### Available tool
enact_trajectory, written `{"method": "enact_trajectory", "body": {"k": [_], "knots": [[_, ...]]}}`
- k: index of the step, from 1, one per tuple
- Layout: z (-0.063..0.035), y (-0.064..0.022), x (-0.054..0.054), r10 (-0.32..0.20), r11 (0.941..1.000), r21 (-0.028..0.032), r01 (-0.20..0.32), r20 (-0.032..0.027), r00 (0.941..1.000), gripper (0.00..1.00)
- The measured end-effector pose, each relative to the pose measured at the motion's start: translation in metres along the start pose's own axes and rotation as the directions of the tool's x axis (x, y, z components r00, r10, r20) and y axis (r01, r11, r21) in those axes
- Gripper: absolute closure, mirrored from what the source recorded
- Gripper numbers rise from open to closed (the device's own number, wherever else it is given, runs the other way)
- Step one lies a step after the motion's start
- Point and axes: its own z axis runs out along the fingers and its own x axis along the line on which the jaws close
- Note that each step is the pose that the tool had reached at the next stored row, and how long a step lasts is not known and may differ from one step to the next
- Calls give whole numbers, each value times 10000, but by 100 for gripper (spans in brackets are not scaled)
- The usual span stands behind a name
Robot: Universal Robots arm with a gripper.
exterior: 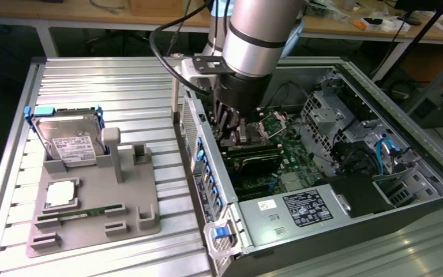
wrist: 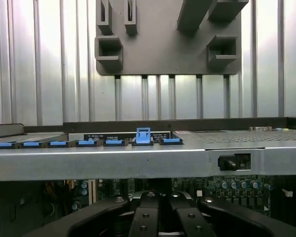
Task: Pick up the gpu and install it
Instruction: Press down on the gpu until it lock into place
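Install step: tool (exterior: 233,134) pressed together, down inside the PC case (exterior: 375,109) near its rear wall, over the board w/ gpu (exterior: 254,151) below; seating needs straight push.

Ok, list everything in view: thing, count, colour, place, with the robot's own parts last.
computer case: one, grey metal, open, exterior view's right.
motherboard: one, green, inside the case.
card-slot clips: a row, blue, along the case's rear edge; one stands raised.
parts holder: one, grey, on the ribbed table, exterior view's left.
hard drive: one, silver with white label, upright in the holder.
memory stick: one, green, lying in the holder.
arm: one, silver, above the case.
tool: one, black, shut, down over the motherboard.
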Motion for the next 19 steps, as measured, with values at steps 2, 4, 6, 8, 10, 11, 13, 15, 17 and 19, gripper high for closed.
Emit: {"method": "enact_trajectory", "body": {"k": [2, 4, 6, 8, 10, 11, 13, 15, 17, 19], "knots": [[8, 23, 0, 0, 10000, 0, 0, 0, 10000, 89], [15, 53, 1, -3, 10000, 0, 3, -1, 10000, 89], [21, 87, 1, -4, 10000, 1, 4, 1, 10000, 89], [24, 106, 1, 0, 10000, 2, 0, 1, 10000, 89], [26, 110, 1, -1, 10000, 1, 1, -2, 10000, 89], [26, 111, 1, 0, 10000, 0, 0, -2, 10000, 89], [26, 112, 2, 0, 10000, 3, 0, -2, 10000, 89], [19, 113, 2, 0, 10000, 4, 0, 1, 10000, 89], [13, 112, 2, 0, 10000, 3, 0, 0, 10000, 89], [11, 113, 2, 1, 10000, 2, -1, -2, 10000, 89]]}}
